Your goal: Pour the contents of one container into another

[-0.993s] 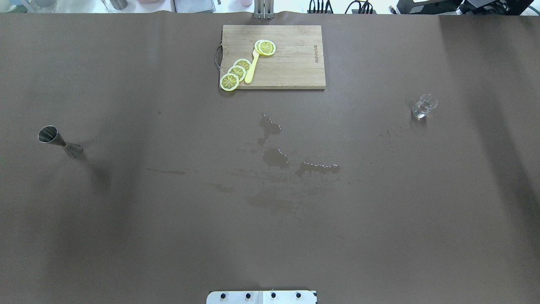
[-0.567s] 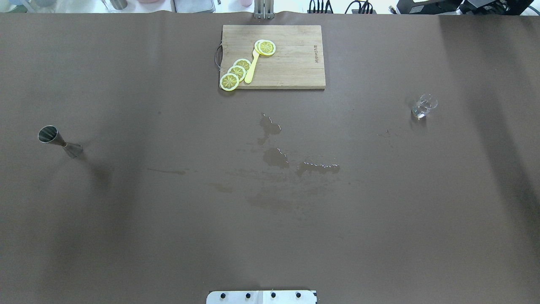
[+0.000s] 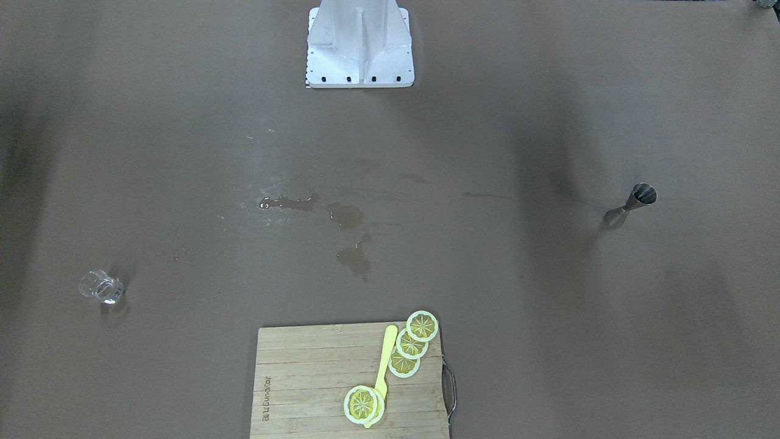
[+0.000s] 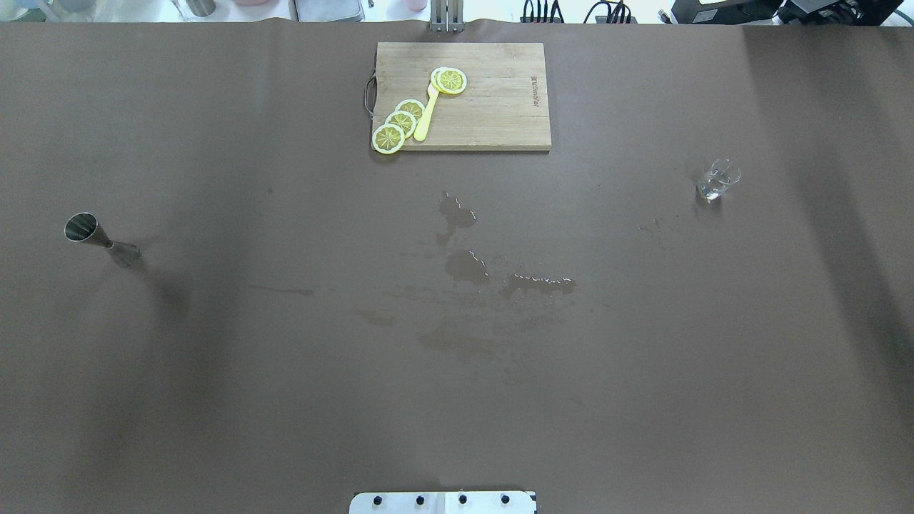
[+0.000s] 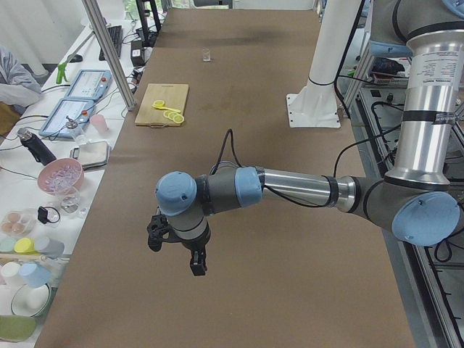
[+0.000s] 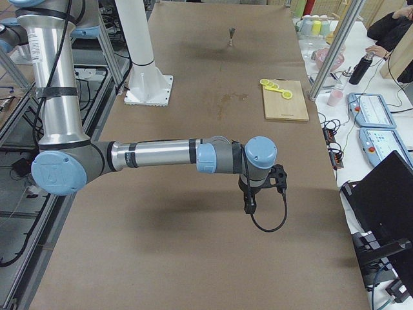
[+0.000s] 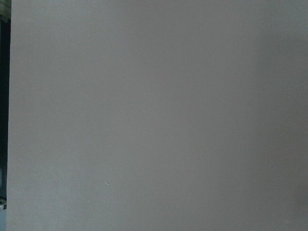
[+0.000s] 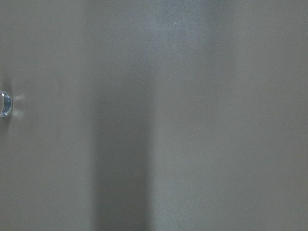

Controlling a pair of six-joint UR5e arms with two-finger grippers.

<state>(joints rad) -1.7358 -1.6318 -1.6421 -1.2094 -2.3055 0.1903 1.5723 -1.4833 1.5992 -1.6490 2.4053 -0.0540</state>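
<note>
A steel jigger (image 4: 100, 240) stands upright at the table's left side; it also shows in the front view as the jigger (image 3: 631, 204). A small clear glass (image 4: 716, 179) stands at the right side, and the right wrist view catches the glass (image 8: 4, 104) at its left edge. Neither arm appears in the overhead or front views. My left gripper (image 5: 177, 246) hangs high over the table's left end and my right gripper (image 6: 258, 194) over the right end, both far from the containers. Whether they are open or shut I cannot tell.
A wooden cutting board (image 4: 493, 107) with lemon slices (image 4: 400, 123) and a yellow utensil (image 4: 426, 114) lies at the far middle edge. Wet puddles (image 4: 468, 268) mark the table's centre. The robot's base plate (image 4: 443, 502) is at the near edge. A person (image 5: 14, 80) sits beyond the far side.
</note>
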